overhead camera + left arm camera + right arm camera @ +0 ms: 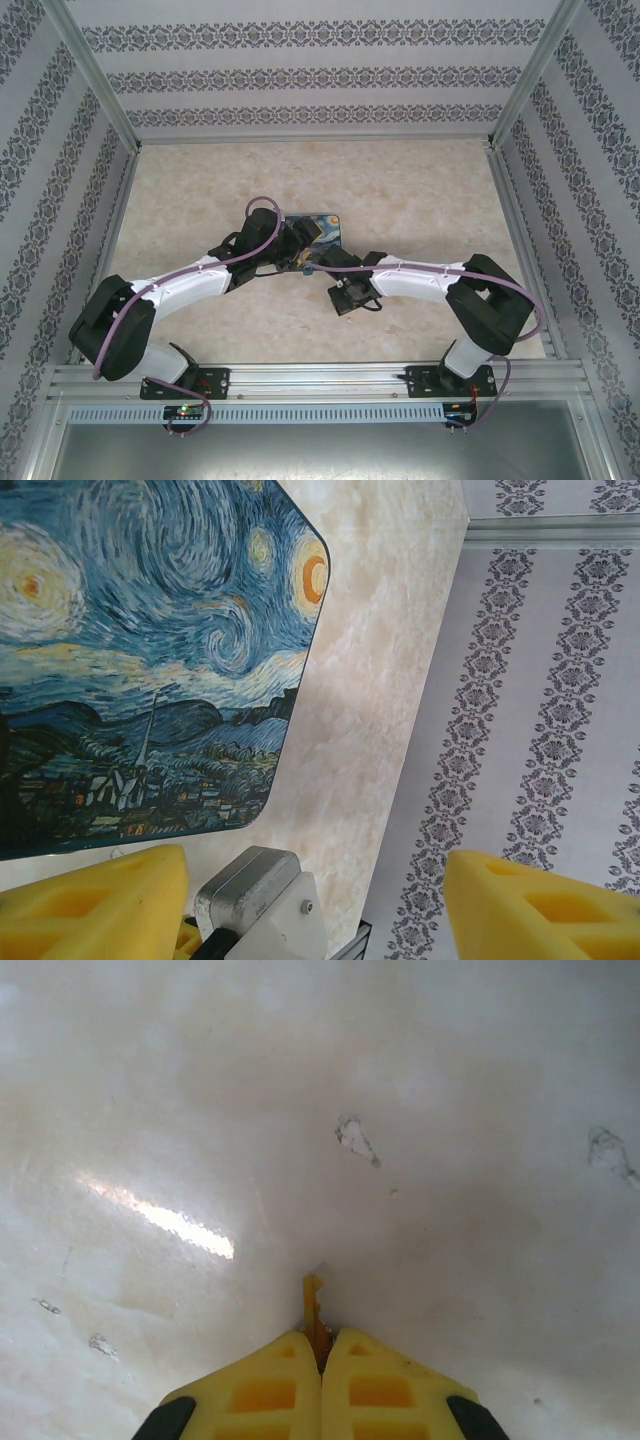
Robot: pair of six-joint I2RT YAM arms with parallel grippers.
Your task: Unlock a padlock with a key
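One thin key (313, 1305) pokes out between the clenched yellow pads of the right gripper (320, 1345), low over the pale table (480, 1090). I see a board (322, 232) lying mid-table, painted face up, just beside the left gripper (312, 880), whose fingers stand spread, gripping nothing.

Left hand (318, 905) spread, right hand (320, 1348) pinched

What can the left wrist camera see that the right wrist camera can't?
Left wrist camera: the painted board, the patterned wall, and the left tool, open. Right wrist camera: the right tool shut on a thin orange sliver, possibly the key. Shared: yellow fingers over the pale marbled table.
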